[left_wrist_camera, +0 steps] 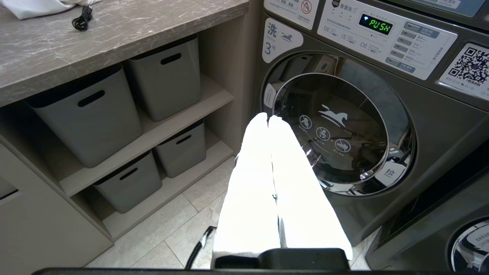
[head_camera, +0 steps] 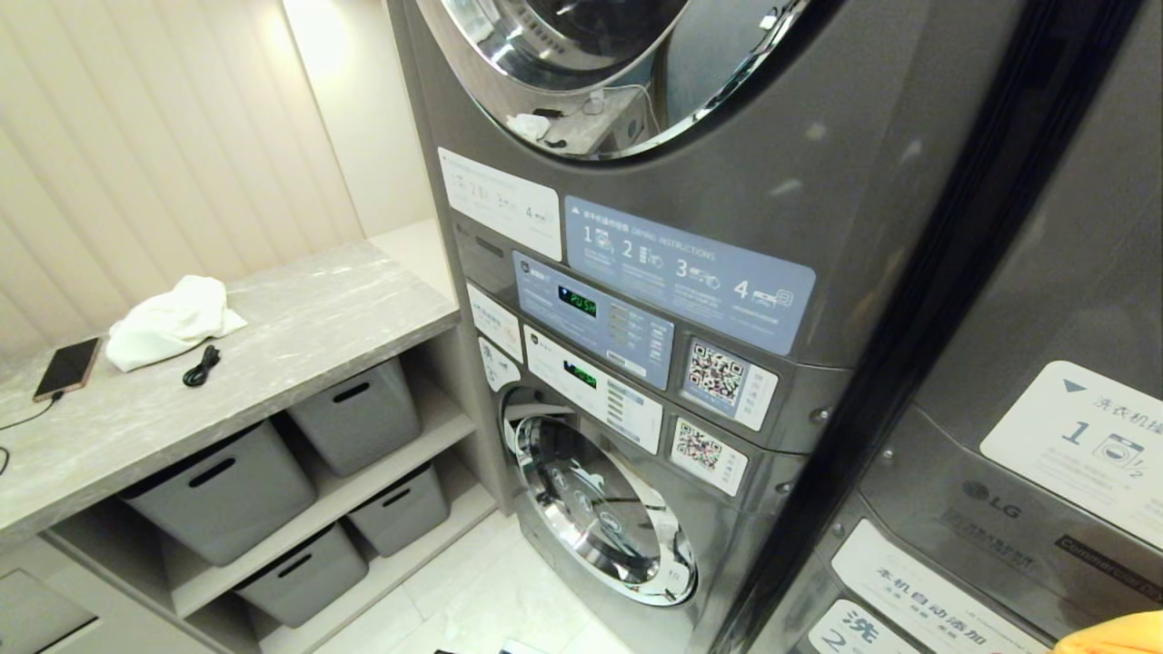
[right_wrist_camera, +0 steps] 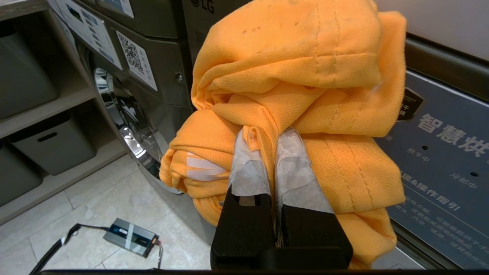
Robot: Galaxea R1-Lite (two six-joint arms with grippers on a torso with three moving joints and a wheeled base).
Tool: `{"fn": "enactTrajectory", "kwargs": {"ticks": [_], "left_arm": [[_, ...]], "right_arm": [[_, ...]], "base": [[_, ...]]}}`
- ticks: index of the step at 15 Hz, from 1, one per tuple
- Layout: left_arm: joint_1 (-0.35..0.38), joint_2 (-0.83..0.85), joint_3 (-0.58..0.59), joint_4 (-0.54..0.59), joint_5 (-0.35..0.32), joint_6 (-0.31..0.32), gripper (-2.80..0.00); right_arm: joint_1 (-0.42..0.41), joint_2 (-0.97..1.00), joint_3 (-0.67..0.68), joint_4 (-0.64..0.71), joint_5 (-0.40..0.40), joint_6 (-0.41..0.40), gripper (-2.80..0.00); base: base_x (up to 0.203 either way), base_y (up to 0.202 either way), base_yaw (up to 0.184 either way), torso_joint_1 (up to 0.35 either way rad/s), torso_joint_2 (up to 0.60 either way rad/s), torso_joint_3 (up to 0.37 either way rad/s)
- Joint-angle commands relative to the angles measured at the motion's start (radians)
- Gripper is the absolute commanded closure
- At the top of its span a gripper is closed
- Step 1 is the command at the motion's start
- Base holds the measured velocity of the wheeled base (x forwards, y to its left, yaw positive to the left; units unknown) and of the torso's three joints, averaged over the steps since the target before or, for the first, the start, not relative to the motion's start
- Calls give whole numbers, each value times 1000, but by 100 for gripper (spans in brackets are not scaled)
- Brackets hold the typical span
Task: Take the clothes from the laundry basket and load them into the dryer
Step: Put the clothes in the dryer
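Right gripper (right_wrist_camera: 272,152): clenched on bunched orange garment (right_wrist_camera: 298,76), beside stacked dryer (head_camera: 690,136). Left gripper (left_wrist_camera: 268,120): fingers together, empty, facing washer door (left_wrist_camera: 340,133).

Your head camera catches only a corner of the bunched orange knit garment (head_camera: 1113,636), cut off by the lower right edge; neither arm shows there. The upper round chrome-rimmed dryer door (head_camera: 591,64) runs off the top edge. In your right wrist view the garment (right_wrist_camera: 305,76) bunches around the claw's (right_wrist_camera: 272,145) white-wrapped fingertips (right_wrist_camera: 248,168) and covers much of the machine fronts behind. The small print on the blue instruction sticker (head_camera: 690,272) is too fine to read.
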Motion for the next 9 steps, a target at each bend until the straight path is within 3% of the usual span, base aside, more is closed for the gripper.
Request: {"fn": "enactTrajectory", "kwargs": {"ticks": [1,5,9], "left_arm": [[1,0,2,-1,0,0,0],[1,0,2,-1,0,0,0],[1,0,2,-1,0,0,0]], "right_arm": [[0,0,0,0,-2,3,0],[1,2,0,-1,-3,7,0],[0,2,0,-1,-5,9,0]], "base": [[0,0,0,69,-120,-76],[0,0,0,67,-146,-70],[2,-5,158,61,-126,-65]]}}
